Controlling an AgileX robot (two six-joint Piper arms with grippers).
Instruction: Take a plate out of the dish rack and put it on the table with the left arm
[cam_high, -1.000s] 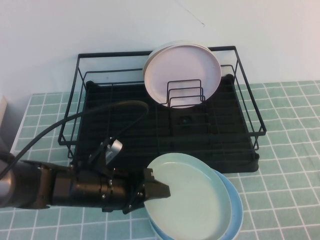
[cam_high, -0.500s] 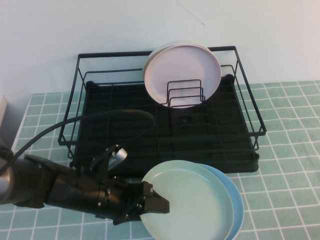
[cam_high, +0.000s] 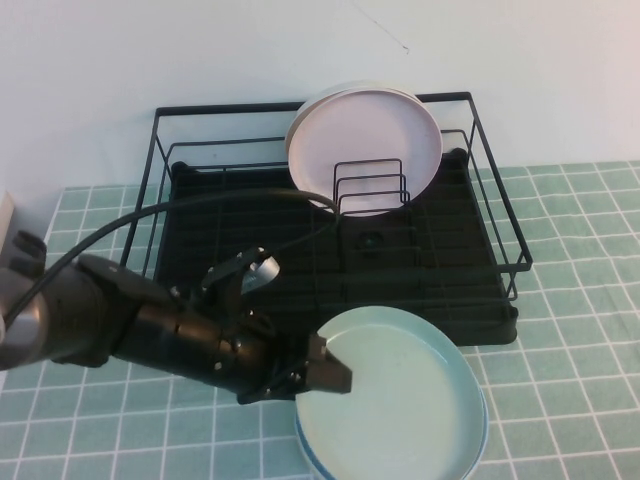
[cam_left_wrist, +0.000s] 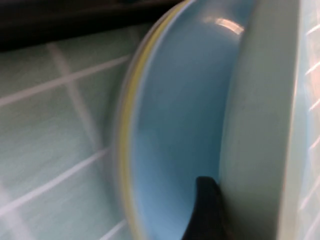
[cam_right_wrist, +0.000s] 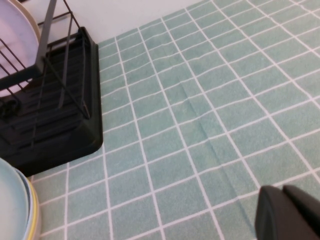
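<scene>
My left gripper (cam_high: 334, 377) is opening at the left rim of the pale mint-green plate (cam_high: 400, 395) to let it go, right over a light blue plate (cam_high: 306, 453) that lies on the tiled table (cam_high: 570, 260) in front of the black dish rack (cam_high: 250, 200). In the left wrist view one black fingertip (cam_left_wrist: 206, 210) is at the mint plate's rim (cam_left_wrist: 252, 125), with the blue plate (cam_left_wrist: 175, 125) close under it. I cannot tell whether the two plates touch. My right gripper (cam_right_wrist: 290, 212) hovers shut and empty over bare tiles, right of the rack.
A pale pink plate (cam_high: 365, 140) stands upright in the rack's dividers with a cream plate behind it. The rack's corner (cam_right_wrist: 75, 125) and the stacked plates' edge (cam_right_wrist: 12, 205) show in the right wrist view. A white object (cam_high: 5, 215) sits at the far left.
My left gripper has turned nearly on the spot at the mint plate. The plate has moved right and now covers nearly the whole blue plate.
</scene>
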